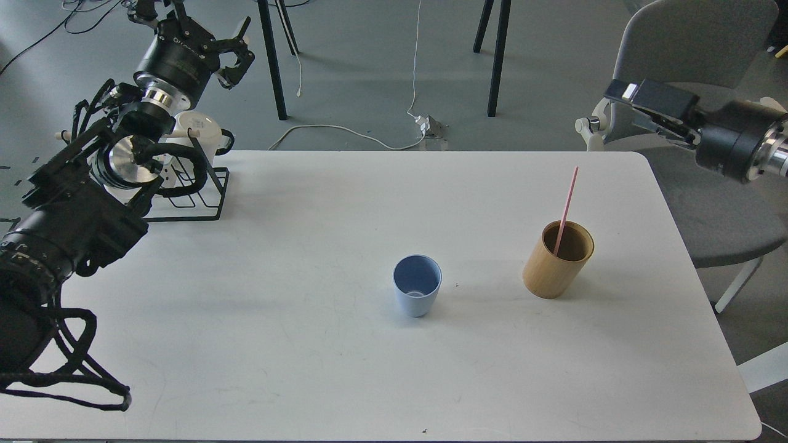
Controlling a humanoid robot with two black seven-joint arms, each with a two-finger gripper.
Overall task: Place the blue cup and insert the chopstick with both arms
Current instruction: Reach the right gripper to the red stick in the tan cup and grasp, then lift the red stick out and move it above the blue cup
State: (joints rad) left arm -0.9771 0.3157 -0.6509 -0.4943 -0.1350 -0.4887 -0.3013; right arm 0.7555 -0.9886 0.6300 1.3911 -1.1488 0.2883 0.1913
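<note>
The cup (417, 285) is positioned upright mid-tabletop (308, 344). The chopstick (566, 209) is leaned inside the bamboo holder (557, 261). The left claw (191, 27) is spread open, empty; the right claw's state cannot be determined.

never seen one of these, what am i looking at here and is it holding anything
This is a view from a humanoid robot's own head, looking down at a white table. The black arms at the sides are its own. Its left hand is raised at the far left with fingers spread; its right hand hovers off the table's right edge. The left hand holds nothing; whether the right one holds anything cannot be determined. On the table stand a blue cup, a bamboo holder with a pink chopstick leaning in it, and a black wire rack with white mugs.
</note>
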